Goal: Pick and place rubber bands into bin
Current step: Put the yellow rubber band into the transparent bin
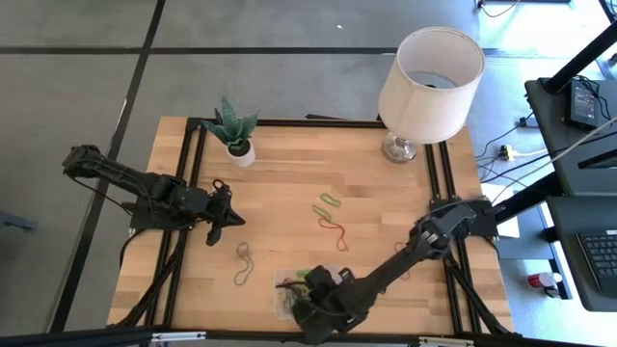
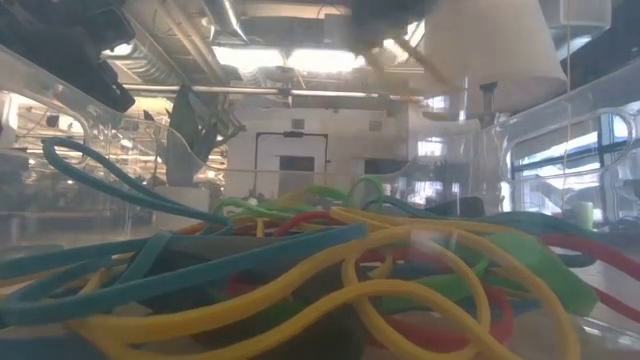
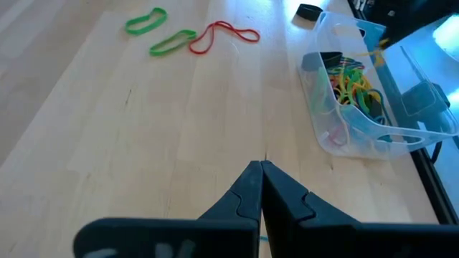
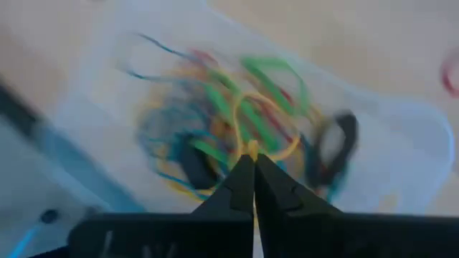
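Note:
The clear plastic bin (image 1: pixel 284 289) sits at the table's near edge and holds a tangle of rubber bands (image 4: pixel 215 122), which fills the low view (image 2: pixel 300 270). My right gripper (image 4: pixel 252 159) hovers over the bin (image 4: pixel 401 129), shut on a yellow band. Loose bands lie flat on the wood: two green (image 1: pixel 328 204), a red (image 1: pixel 335 234) and a blue (image 1: pixel 244 265). My left gripper (image 3: pixel 262 166) is shut and empty above the table's left part (image 1: pixel 214 234); its wrist view shows the bin (image 3: pixel 358 136) and the green (image 3: pixel 172 43) and red (image 3: pixel 222 34) bands. My right gripper pinches a yellow rubber band at one point of its loop (image 4: pixel 251 147), between the fingertips, coming from above and pointing down into the bin. The loop (image 4: pixel 287 143) hangs open just below the fingers, over the pile in the bin; the view is blurred.
A small potted plant (image 1: pixel 234 130) and a lamp with a white shade (image 1: pixel 429 72) stand at the table's far edge. Another thin band lies by the right arm (image 1: pixel 403 275). Bare wood shows between the left gripper and the loose bands.

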